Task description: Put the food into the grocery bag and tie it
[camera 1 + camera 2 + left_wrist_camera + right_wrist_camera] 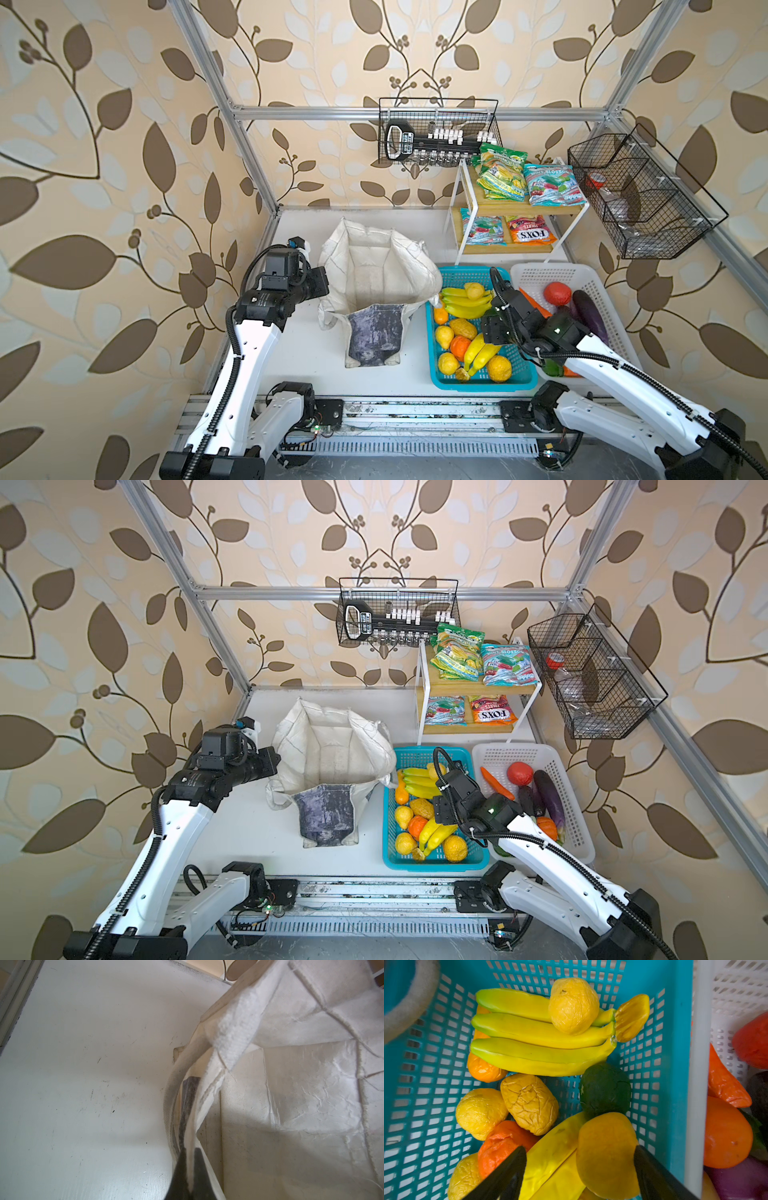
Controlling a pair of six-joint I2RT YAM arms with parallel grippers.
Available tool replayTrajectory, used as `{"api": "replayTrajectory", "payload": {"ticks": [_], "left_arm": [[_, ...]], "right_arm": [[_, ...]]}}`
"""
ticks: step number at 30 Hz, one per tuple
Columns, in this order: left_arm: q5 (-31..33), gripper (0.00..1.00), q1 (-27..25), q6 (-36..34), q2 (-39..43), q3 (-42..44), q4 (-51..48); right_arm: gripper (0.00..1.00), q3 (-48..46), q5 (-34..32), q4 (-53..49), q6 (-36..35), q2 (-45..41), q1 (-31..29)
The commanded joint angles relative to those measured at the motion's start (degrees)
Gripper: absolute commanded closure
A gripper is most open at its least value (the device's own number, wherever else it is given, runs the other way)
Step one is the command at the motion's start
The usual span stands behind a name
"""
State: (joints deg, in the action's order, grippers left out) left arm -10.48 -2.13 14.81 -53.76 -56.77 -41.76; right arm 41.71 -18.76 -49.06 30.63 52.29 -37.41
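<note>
Bag rim gripped, right arm over the fruit.
Left gripper [190,1154] fingers pinch the grocery bag [376,270] rim, mid-tabletop [299,361]; right gripper [579,1167] fingers are spread (wide) either side of a banana bunch [552,1157] and yellow-orange piece [607,1153] in the turquoise basket [478,385] near the front edge.

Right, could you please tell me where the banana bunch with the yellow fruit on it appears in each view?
Top view: bunch at the far end of the blue basket, right of the bag.
Top view: bunch there too.
Left wrist: not in it; only bag and table show.
Right wrist: bunch in the blue basket, beyond the right gripper.
Shared landmark: the blue basket.
</note>
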Motion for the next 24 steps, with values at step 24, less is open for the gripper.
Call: {"api": "replayTrajectory", "payload": {"ticks": [24], "left_arm": [[-3.0, 1.00, 0.6, -0.7, 2.6, 0.8, 1.1]], "right_arm": [[0.29, 1.0, -10.7, -3.9, 5.0, 10.5, -4.7]]}}
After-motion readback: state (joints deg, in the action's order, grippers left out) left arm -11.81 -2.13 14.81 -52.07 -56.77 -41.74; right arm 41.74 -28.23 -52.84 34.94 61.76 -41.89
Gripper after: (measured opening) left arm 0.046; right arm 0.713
